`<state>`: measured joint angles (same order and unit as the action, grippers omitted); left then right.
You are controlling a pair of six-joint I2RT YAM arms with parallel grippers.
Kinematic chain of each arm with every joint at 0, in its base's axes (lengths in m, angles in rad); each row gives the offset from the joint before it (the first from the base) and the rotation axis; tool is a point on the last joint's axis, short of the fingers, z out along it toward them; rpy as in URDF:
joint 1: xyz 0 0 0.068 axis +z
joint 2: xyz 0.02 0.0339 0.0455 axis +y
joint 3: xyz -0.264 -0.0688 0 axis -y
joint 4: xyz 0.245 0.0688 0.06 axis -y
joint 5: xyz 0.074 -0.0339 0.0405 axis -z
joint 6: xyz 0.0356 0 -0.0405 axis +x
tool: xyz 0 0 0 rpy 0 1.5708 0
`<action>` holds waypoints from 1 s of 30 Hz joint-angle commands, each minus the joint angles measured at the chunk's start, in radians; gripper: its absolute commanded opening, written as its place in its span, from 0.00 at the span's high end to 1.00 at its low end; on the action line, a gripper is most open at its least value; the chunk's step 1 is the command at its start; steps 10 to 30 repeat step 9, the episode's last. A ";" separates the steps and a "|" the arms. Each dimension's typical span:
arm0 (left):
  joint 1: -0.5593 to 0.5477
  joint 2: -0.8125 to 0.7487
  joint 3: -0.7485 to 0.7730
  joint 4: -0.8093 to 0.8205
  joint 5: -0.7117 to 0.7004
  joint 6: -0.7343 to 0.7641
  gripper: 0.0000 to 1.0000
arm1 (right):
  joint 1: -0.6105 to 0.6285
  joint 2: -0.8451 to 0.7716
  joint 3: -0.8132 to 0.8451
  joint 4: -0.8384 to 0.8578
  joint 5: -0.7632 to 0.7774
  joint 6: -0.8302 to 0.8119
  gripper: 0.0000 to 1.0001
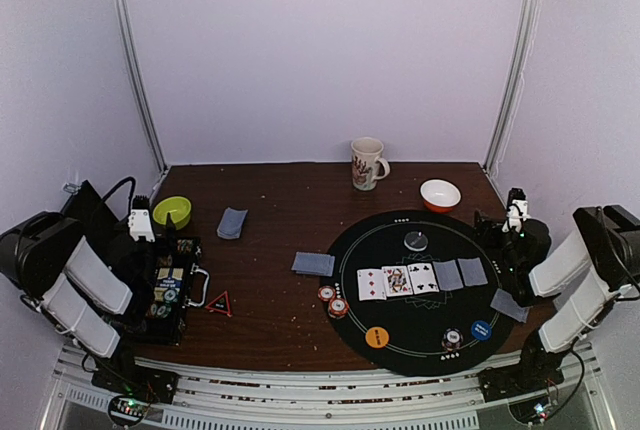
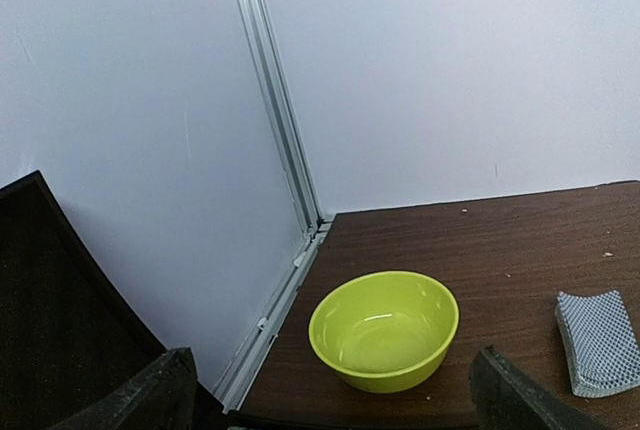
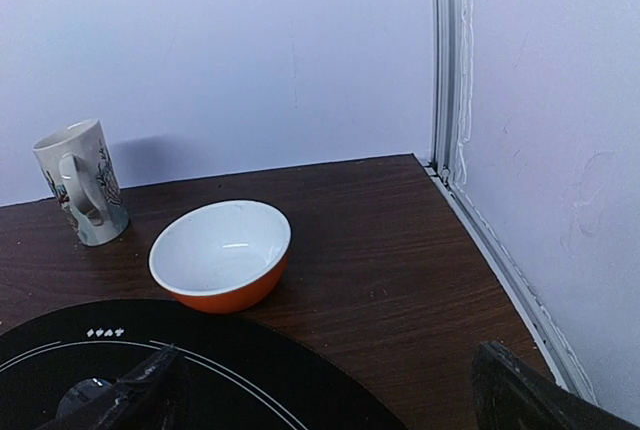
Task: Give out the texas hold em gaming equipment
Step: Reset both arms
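Left gripper wide, empty; right gripper wide, empty. Five cards in a row on black mat, lower right of top view.

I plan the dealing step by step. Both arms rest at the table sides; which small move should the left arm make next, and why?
Probably ease the open left gripper forward and to the right, toward the card stack. That stack lies off the black mat, beside the green bowl, on this arm's side, and the gripper holds nothing.

Lime-green bowl, grey-blue checkered cards
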<state>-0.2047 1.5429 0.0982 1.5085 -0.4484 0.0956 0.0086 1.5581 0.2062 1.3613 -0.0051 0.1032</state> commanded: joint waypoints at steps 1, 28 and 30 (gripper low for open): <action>0.027 0.051 0.021 0.092 0.067 -0.004 0.02 | -0.004 -0.001 0.005 0.010 -0.007 -0.008 0.00; 0.045 0.046 0.078 -0.036 0.054 -0.042 0.02 | -0.004 -0.002 0.005 0.006 -0.006 -0.008 0.00; 0.045 0.046 0.078 -0.036 0.054 -0.042 0.02 | -0.004 -0.002 0.005 0.006 -0.006 -0.008 0.00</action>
